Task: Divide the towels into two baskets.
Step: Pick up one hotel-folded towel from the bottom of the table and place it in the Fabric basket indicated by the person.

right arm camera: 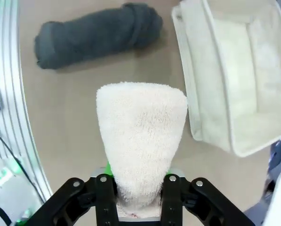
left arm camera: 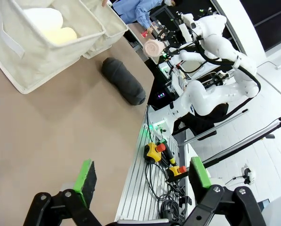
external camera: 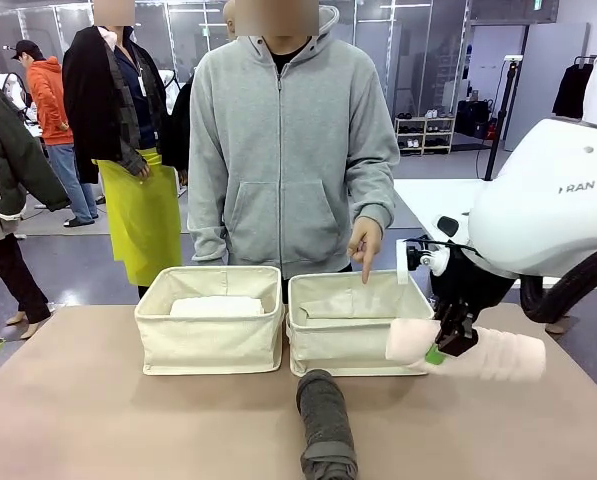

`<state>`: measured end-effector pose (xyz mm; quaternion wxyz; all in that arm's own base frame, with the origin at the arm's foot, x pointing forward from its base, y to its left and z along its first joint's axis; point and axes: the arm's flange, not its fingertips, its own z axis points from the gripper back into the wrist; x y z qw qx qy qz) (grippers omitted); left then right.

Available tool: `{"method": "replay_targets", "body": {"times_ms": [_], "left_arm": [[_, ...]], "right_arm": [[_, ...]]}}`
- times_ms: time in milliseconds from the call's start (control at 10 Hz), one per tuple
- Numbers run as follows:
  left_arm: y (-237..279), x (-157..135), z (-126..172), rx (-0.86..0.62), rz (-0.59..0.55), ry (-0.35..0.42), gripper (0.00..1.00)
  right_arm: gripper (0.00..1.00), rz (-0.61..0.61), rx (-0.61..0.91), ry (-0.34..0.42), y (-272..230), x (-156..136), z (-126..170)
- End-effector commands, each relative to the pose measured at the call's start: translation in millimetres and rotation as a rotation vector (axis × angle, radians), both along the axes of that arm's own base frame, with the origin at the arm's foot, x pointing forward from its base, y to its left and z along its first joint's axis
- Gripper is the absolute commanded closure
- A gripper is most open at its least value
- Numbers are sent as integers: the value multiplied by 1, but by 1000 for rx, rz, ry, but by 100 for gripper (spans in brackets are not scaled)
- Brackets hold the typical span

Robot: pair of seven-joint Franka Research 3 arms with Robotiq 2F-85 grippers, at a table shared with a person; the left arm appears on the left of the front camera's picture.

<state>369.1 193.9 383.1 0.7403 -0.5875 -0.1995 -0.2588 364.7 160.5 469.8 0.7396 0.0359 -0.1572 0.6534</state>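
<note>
Right gripper [external camera: 443,348] pinches the pink towel [external camera: 503,357] mid-roll at lower right, level beside the centre-right basket [external camera: 338,345] that the person's hand [external camera: 365,243] points into, likely the drop spot; charcoal towel [external camera: 326,425] waits bottom centre; left gripper [left arm camera: 142,176] spread, empty.

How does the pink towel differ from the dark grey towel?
Colour: the pink towel is pale, the dark grey towel is almost black. Support: the pink towel hangs in the air, clamped at its middle by the right hand; the dark grey towel lies on the table. Direction: the pink towel runs crosswise, the dark grey towel points toward the baskets. Both are rolled and outside the baskets.
</note>
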Motion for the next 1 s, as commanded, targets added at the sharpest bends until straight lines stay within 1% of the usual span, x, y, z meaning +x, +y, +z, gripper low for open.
{"method": "replay_targets", "body": {"times_ms": [0,300,400,500,600,700,800,900], "left_arm": [[0,-5,3,1,1,4,0],[0,-5,3,1,1,4,0],[0,-5,3,1,1,4,0],[0,-5,3,1,1,4,0],[0,-5,3,1,1,4,0],[0,-5,3,1,1,4,0],[0,-5,3,1,1,4,0],[0,-5,3,1,1,4,0]], "right_arm": [[63,-86,11,30,-6,5,-6],[63,-86,11,30,-6,5,-6],[63,-38,6,23,-6,3,-6],[63,42,-37,-21,4,19,12],[63,188,-6,-19,19,41,23],[63,274,-8,-15,34,66,26],[63,281,-55,-44,51,90,32],[63,316,-49,-54,65,109,37]]}}
